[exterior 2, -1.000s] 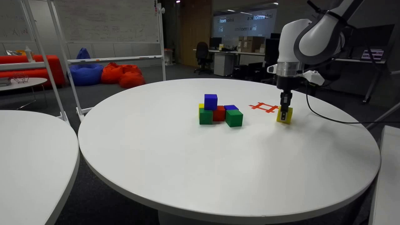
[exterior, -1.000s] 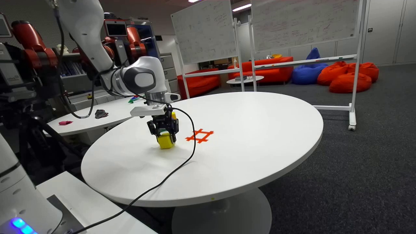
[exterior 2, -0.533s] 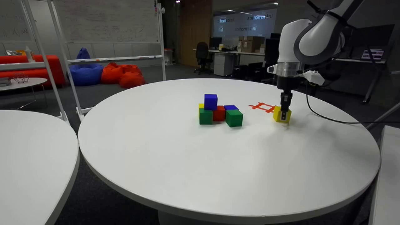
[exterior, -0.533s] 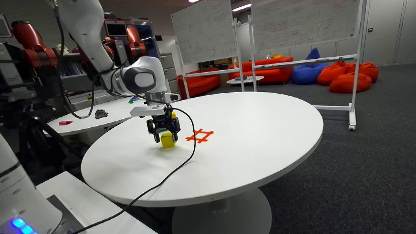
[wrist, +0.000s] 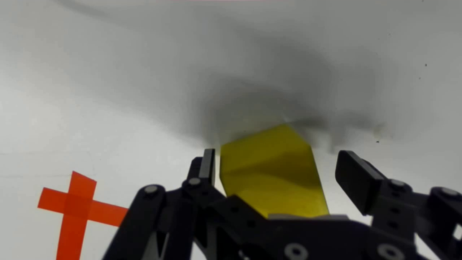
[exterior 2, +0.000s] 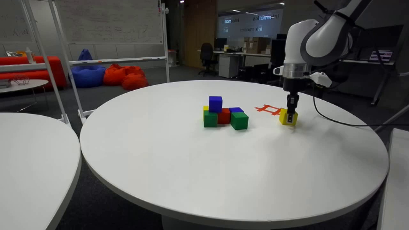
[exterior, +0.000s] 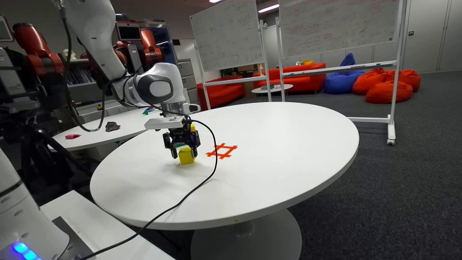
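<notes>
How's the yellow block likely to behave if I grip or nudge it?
The yellow block looks stiff: straight edges, flat faces, so it probably won't squash. Its cube shape, resting on the table, suggests sliding rather than rolling. It sits skewed in the open hand, so closing may rotate it.

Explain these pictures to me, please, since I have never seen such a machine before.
The machine is a white-and-grey jointed robot arm ending in a black two-fingered pincer. The two exterior views come from cameras outside the robot; the wrist view comes from one on the arm itself, looking down past the fingers. On the smooth white round table sits a plain yellow cube between the open fingers; gaps show on both sides, so nothing is held. Beside it lies a hash-shaped outline of orange-red tape. An exterior view also shows a cluster of green, red, yellow and blue cubes, one blue cube resting on top. I cannot tell the cubes' material.
</notes>
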You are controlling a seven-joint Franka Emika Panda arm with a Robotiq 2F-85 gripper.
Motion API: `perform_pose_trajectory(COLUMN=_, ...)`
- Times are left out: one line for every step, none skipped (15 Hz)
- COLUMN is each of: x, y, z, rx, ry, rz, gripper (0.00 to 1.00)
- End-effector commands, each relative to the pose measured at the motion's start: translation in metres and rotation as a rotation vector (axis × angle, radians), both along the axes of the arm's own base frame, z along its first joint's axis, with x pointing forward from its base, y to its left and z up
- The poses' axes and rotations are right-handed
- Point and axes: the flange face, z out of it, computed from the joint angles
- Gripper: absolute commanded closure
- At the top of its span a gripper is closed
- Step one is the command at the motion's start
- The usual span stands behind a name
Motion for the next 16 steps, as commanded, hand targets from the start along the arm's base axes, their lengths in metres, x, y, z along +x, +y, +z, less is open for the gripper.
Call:
perform_pose_trajectory(x=0.0, y=0.0, z=0.0, rx=0.0, ry=0.001, rz=0.0, gripper=0.09)
perform_pose_trajectory(x=0.0, y=0.0, z=0.0, rx=0.0, ry=0.001, rz=0.0, gripper=0.09)
perform_pose_trajectory(x=0.0, y=0.0, z=0.0, rx=0.0, ry=0.001, rz=0.0, gripper=0.02)
perform_pose_trajectory(x=0.006, y=-0.003, z=-0.001, rx=0.007, ry=0.01, rz=-0.001, gripper=0.01)
perform_pose_trajectory(x=0.015, y=-0.009, z=-0.003, rx=0.015, ry=0.022, rz=-0.006, gripper=0.0)
perform_pose_trajectory(x=0.019, y=-0.01, z=-0.004, rx=0.031, ry=0.032, rz=0.009, gripper=0.0)
perform_pose_trajectory(x=0.016, y=-0.008, z=0.0, rx=0.025, ry=0.02, rz=0.017, gripper=0.0)
perform_pose_trajectory(x=0.013, y=-0.006, z=0.003, rx=0.019, ry=0.01, rz=0.03, gripper=0.0)
perform_pose_trajectory(x=0.008, y=-0.003, z=0.005, rx=0.012, ry=-0.003, rz=0.042, gripper=0.0)
perform_pose_trajectory(x=-0.003, y=0.003, z=0.007, rx=0.0, ry=-0.01, rz=0.056, gripper=0.0)
perform_pose_trajectory(x=-0.008, y=0.007, z=0.008, rx=-0.007, ry=-0.012, rz=0.067, gripper=0.0)
perform_pose_trajectory(x=-0.014, y=0.011, z=0.008, rx=-0.012, ry=-0.011, rz=0.076, gripper=0.0)
perform_pose_trajectory(x=-0.018, y=0.015, z=0.008, rx=-0.015, ry=-0.009, rz=0.082, gripper=0.0)
perform_pose_trajectory(x=-0.022, y=0.018, z=0.008, rx=-0.017, ry=-0.007, rz=0.085, gripper=0.0)
perform_pose_trajectory(x=-0.025, y=0.021, z=0.009, rx=-0.02, ry=-0.004, rz=0.091, gripper=0.0)
perform_pose_trajectory(x=-0.029, y=0.024, z=0.012, rx=-0.023, ry=-0.007, rz=0.097, gripper=0.0)
